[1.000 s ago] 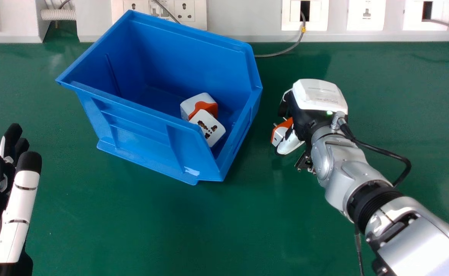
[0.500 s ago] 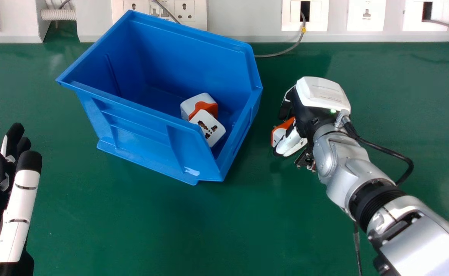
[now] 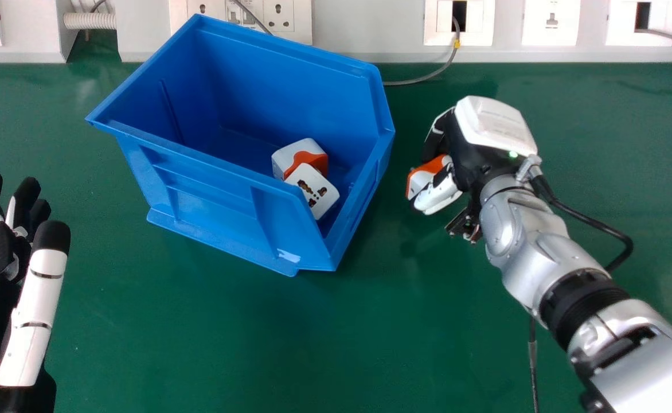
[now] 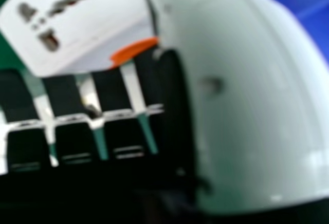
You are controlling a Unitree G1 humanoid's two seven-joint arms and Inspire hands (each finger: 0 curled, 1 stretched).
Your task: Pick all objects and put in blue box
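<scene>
Two adapters in blue box (image 3: 244,221): orange-trimmed one (image 3: 299,159) and white one (image 3: 317,186). Third adapter (image 3: 425,175) is pinched in my right hand (image 3: 485,129), right of the box; I judge only its drop is left. Left hand (image 3: 38,298) idle, spread, at left edge. Right fingers partly hide the third adapter; box's near wall may conceal more.

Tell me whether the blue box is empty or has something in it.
Not empty: inside the blue box lie a white-and-orange adapter and, right by it, a white adapter with socket holes.
</scene>
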